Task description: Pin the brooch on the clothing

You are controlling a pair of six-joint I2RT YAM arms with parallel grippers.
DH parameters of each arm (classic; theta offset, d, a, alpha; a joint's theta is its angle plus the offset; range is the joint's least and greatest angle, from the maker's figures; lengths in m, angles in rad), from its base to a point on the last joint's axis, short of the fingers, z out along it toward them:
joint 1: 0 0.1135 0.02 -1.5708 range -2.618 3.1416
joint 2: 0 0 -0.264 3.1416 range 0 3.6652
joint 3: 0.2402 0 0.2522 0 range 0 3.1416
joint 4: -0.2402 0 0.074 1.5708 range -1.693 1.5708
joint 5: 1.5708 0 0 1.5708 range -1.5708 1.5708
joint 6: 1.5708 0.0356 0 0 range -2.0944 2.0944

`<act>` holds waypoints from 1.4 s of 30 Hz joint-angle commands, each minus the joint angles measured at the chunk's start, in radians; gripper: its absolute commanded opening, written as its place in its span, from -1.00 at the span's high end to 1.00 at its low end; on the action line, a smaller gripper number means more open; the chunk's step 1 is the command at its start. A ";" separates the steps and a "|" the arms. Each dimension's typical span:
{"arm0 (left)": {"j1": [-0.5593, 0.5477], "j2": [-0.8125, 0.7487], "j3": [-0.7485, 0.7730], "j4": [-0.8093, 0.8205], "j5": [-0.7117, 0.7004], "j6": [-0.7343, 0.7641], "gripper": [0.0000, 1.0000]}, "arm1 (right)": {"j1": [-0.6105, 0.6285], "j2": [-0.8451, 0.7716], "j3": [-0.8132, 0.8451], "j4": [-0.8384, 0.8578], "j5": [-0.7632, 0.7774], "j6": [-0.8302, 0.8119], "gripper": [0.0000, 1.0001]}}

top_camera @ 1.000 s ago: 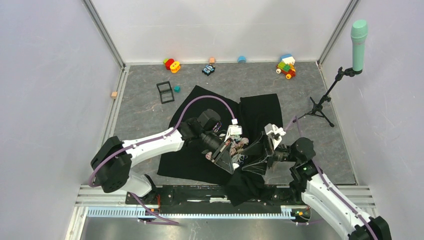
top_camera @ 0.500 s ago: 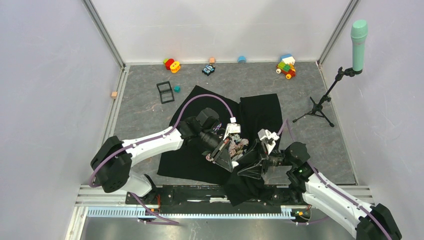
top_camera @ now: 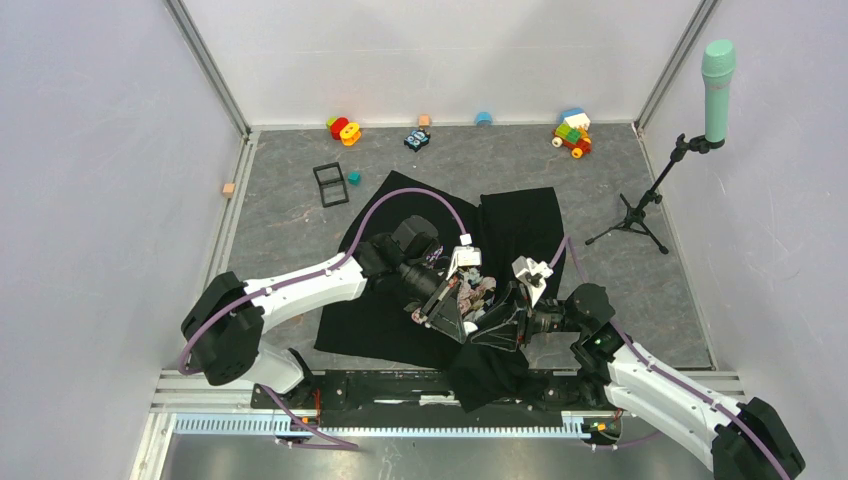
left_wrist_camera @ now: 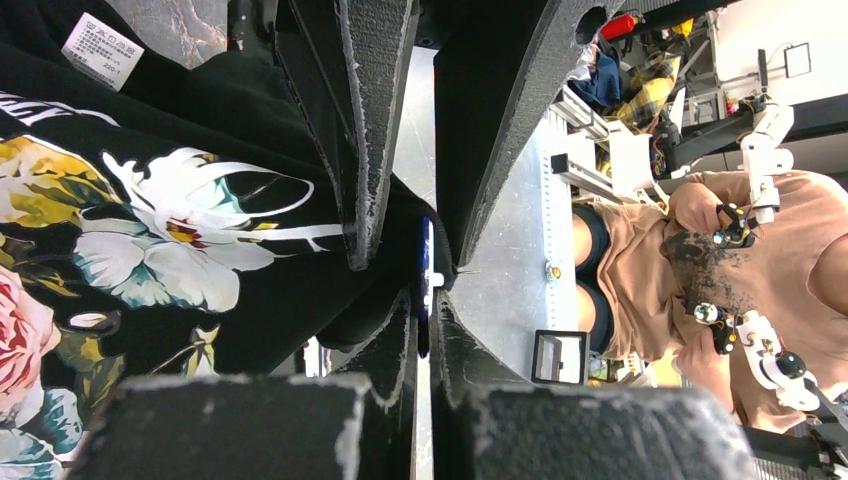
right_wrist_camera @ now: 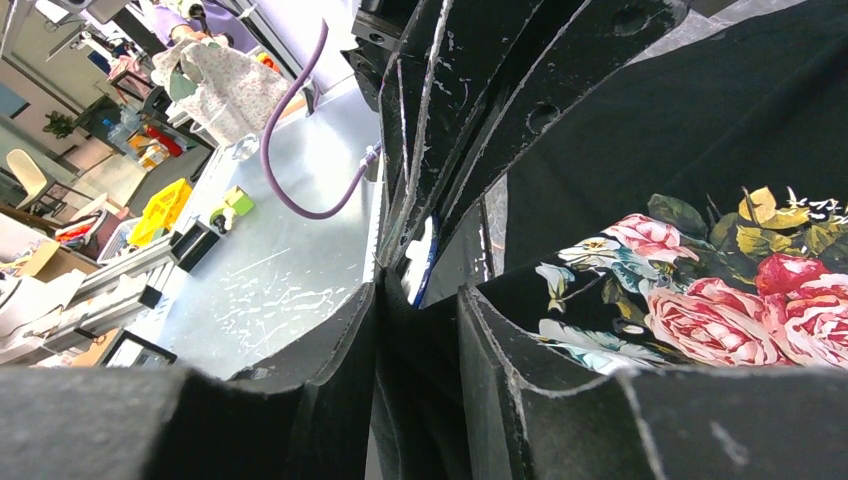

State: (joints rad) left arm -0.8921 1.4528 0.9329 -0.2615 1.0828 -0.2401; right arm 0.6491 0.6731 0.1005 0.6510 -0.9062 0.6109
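Brooch (seen edge-on) pinched in narrow left gripper, just beside clothing fold hanging between right gripper's part-open fingers. Judged risk: pin deflected, or brooch dropped, if fold slackens.

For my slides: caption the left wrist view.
Left gripper holds the blue brooch edge-on beside the floral T-shirt, which hangs between the right gripper's part-open fingers.

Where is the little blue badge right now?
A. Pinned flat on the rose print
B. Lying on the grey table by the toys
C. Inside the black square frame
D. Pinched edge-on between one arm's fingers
D: in the left wrist view the brooch shows edge-on as a thin blue line. It sits in the narrow gap between the fingers of the left gripper, close beside the clothing.
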 commanded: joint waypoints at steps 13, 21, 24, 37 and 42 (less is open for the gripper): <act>0.001 -0.018 0.018 0.007 0.049 0.038 0.96 | 0.007 0.025 0.019 0.045 0.058 0.014 0.22; -0.001 -0.020 0.017 0.007 0.051 0.038 0.96 | 0.007 0.053 0.028 0.021 0.078 0.011 0.36; 0.000 -0.019 0.015 0.007 0.051 0.038 0.95 | 0.008 0.066 0.039 -0.009 0.091 0.000 0.44; -0.006 -0.018 0.014 0.006 0.051 0.038 0.95 | 0.009 0.085 0.067 -0.023 0.116 0.012 0.40; -0.008 -0.017 0.014 0.007 0.055 0.036 0.96 | 0.009 0.089 0.069 -0.021 0.121 0.017 0.37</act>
State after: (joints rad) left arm -0.8829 1.4528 0.9321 -0.2836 1.0481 -0.2295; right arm 0.6609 0.7506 0.1291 0.6334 -0.8761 0.6376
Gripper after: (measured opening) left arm 0.047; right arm 0.308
